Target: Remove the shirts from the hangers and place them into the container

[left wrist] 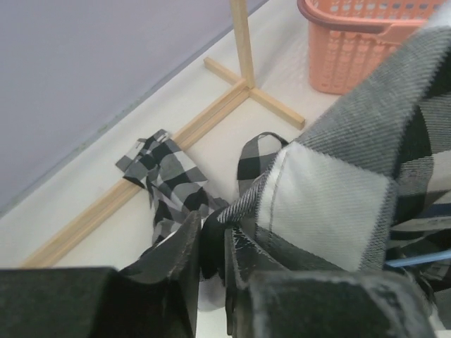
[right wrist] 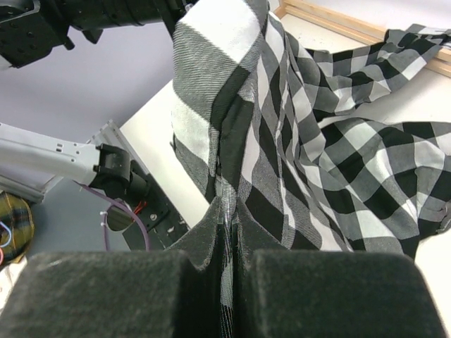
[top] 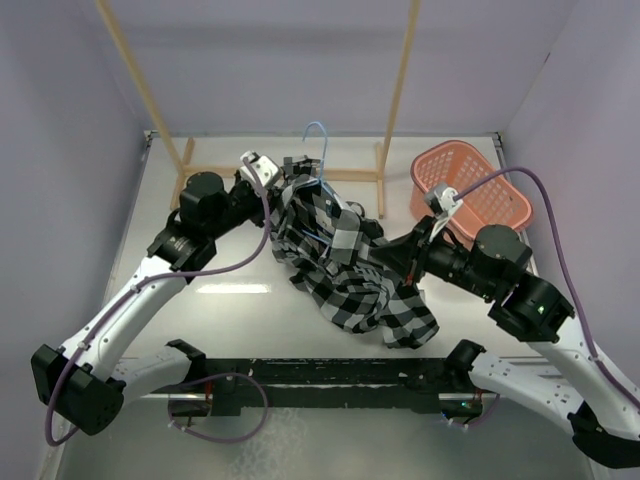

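Left gripper (left wrist: 211,236) and right gripper (right wrist: 229,215) pinch the black-and-white checked cloth shirt (top: 350,280) stretched between them, probably to free its thin light-blue wire hanger (top: 324,150).

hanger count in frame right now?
1: a light-blue wire hanger, its hook sticking up at the far side of the checked shirt, the rest inside the cloth. Another could be hidden under the shirt.

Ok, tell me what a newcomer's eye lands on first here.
The black-and-white checked shirt heaped mid-table dominates, with the hook of a light-blue hanger poking up at its far end. Both arms nip the cloth: the left pincer at the far-left end, the right pincer on a fold at the right. A salmon basket stands at the far right, with no shirt in it.
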Robot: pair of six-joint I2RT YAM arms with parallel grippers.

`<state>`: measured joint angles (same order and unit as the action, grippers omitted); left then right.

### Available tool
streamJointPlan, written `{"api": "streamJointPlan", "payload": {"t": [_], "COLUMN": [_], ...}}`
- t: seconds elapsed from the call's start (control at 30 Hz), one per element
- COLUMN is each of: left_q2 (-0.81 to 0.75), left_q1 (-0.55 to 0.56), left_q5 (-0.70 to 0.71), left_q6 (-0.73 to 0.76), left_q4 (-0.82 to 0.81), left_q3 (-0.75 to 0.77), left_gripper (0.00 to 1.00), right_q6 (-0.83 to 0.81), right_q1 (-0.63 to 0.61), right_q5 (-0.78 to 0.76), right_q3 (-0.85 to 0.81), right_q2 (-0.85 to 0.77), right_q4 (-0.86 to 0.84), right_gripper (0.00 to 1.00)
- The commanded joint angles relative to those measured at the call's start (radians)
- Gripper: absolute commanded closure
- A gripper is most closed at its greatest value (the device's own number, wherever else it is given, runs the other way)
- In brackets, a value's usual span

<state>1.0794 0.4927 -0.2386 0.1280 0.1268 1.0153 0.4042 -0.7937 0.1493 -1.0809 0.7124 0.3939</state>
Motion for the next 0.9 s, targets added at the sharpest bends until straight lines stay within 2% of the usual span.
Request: {"api": "streamJointPlan", "payload": {"t": [0.0,0.07,0.33,0.4,0.43,0.5,0.53,0.6,0.77,0.83,0.87], "left_q2": [-0.003,-0.005,-0.034,-0.059,-0.070,-0.080,-0.079,-0.072,-0.052,-0.044,-0.040], "left_q1": [0.007,0.009,0.012,0.012,0.013,0.012,0.012,0.013,0.015,0.015,0.015], "left_q5": [0.047,0.049,0.060,0.025,0.003,-0.063,-0.092,-0.130,-0.135,-0.130,-0.128], "left_q6": [0.051,0.054,0.066,0.076,0.074,0.068,0.068,0.064,0.067,0.074,0.076], "left_q4": [-0.066,-0.082,-0.125,-0.152,-0.174,-0.196,-0.203,-0.207,-0.219,-0.219,-0.220], "left_q3": [0.046,0.043,0.018,-0.004,-0.019,-0.040,-0.049,-0.055,-0.048,-0.041,-0.038], "left_gripper": [0.92,1.00,1.00,1.00,0.96,0.47,0.41,0.38,0.39,0.48,0.57], "right_q6": [-0.005,-0.001,0.009,0.016,0.026,0.049,0.052,0.061,0.081,0.097,0.105], "right_q1": [-0.003,-0.002,-0.003,-0.004,-0.003,-0.003,-0.003,-0.003,-0.003,-0.003,-0.003], "right_q5": [0.001,-0.005,-0.026,-0.010,0.011,0.041,0.046,0.060,0.090,0.118,0.126], "right_q3": [-0.041,-0.027,0.008,0.026,0.036,0.054,0.058,0.057,0.046,0.052,0.055], "right_q2": [-0.034,-0.048,-0.083,-0.091,-0.096,-0.108,-0.112,-0.114,-0.108,-0.107,-0.106], "right_q4": [-0.093,-0.088,-0.093,-0.109,-0.126,-0.164,-0.176,-0.189,-0.196,-0.233,-0.241], "right_gripper": [1.00,1.00,1.00,1.00,1.00,1.00,1.00,1.00,1.00,1.00,1.00]}}
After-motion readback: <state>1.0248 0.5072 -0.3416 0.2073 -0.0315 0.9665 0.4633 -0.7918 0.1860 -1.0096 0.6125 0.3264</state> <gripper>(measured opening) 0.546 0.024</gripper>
